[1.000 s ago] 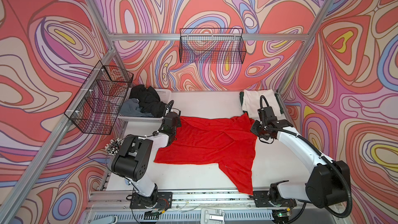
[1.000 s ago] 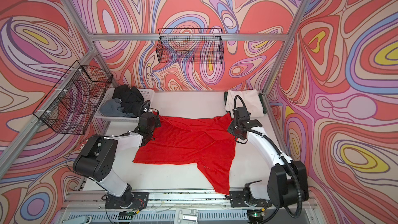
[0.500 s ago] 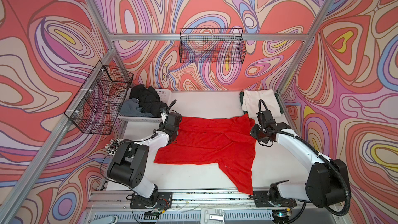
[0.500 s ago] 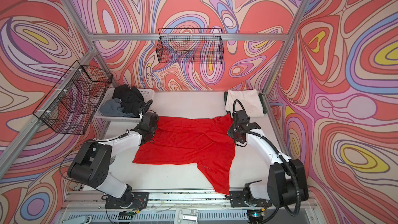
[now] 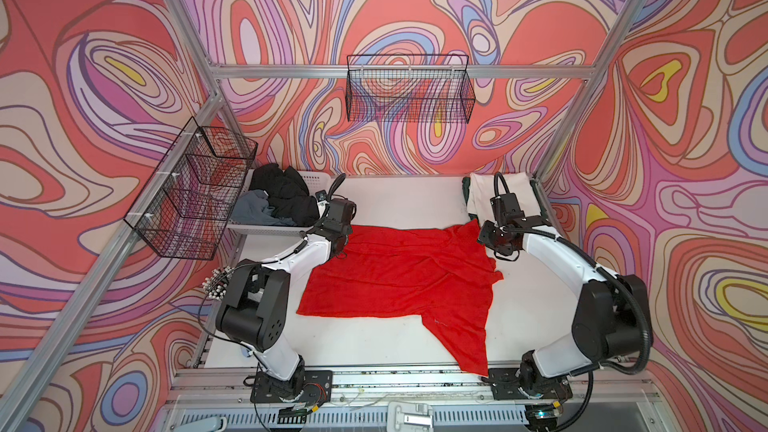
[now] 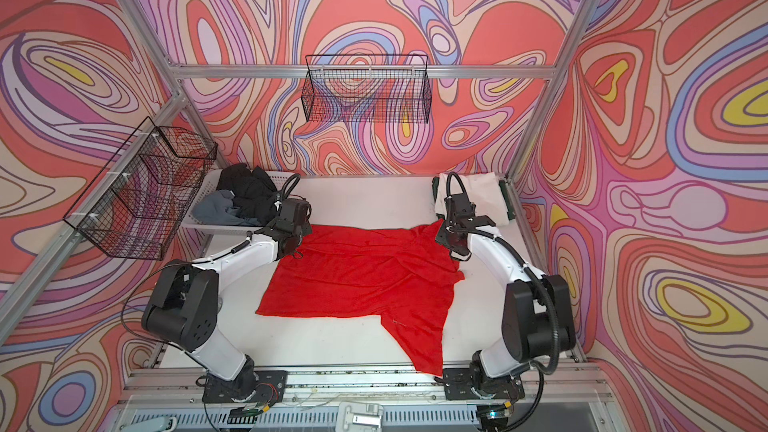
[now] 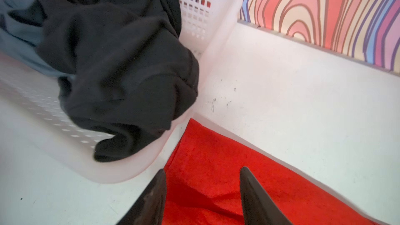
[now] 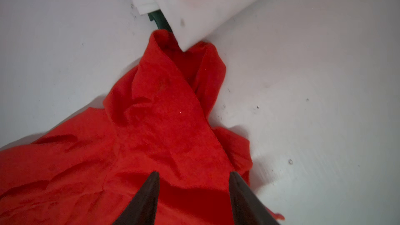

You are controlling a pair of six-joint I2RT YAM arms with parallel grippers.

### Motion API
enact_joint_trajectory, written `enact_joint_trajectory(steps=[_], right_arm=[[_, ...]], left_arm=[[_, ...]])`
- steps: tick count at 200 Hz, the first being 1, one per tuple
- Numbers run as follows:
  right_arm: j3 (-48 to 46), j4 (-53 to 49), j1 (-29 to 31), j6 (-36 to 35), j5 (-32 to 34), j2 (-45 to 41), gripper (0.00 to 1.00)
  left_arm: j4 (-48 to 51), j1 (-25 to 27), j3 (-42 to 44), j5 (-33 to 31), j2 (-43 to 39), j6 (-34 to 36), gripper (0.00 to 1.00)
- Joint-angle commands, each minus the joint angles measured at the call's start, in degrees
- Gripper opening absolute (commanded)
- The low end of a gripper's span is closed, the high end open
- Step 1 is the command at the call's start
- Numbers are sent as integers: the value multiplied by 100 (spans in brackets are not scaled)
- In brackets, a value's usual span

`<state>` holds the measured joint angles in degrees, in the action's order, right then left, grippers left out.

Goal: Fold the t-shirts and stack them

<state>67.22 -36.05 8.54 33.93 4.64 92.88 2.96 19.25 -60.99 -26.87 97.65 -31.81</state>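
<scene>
The large red t-shirt (image 5: 399, 276) (image 6: 361, 280) lies spread on the white table, one sleeve reaching the front edge. My left gripper (image 7: 202, 169) (image 5: 341, 231) stands open over its far left corner, nothing pinched. My right gripper (image 8: 193, 173) (image 5: 485, 235) stands open over the rumpled far right corner, beside a folded white t-shirt (image 5: 523, 187) (image 8: 194, 1) lying on a dark green t-shirt (image 8: 160, 21). A black t-shirt (image 7: 121, 61) (image 5: 286, 197) and a grey t-shirt (image 7: 19, 33) (image 5: 253, 211) are heaped in the basket.
The white perforated basket (image 7: 205, 18) (image 5: 316, 178) sits at the back left, close to my left gripper. A wire basket (image 5: 409, 89) hangs on the back wall and a wire rack (image 5: 191, 189) on the left wall. Aluminium posts frame the table.
Both grippers were shut on the red t-shirt's far corners and have opened, letting the cloth go. Both moved slightly toward the front first.
</scene>
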Motion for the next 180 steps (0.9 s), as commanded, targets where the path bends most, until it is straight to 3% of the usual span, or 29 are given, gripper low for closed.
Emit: enact_joint_trajectory(steps=[1,34,42,58,83,129,180], right_arm=[[474,373,-63,-422,-48,850,55],[1210,313,-68,-570,273,1859,56],[1322,328,-71,-598,332,1990,55],[1512,360,-66,-631,452,2188,49],[1672,447,-90,-668,665,2337,35],[1911,550,-256,-677,574,2631,0],[2056,675,-499,-610,568,2713,0]], left_arm=[[490,20,-446,285,571,198,60],[1175,28,-1450,527,1432,553,60],[1457,27,-1617,537,1599,560,56],[1750,33,-1893,555,1890,564,42],[2152,18,-2245,486,2279,494,0],[2735,-45,-2795,565,2831,341,0],[2966,-129,-2748,377,2770,93,0]])
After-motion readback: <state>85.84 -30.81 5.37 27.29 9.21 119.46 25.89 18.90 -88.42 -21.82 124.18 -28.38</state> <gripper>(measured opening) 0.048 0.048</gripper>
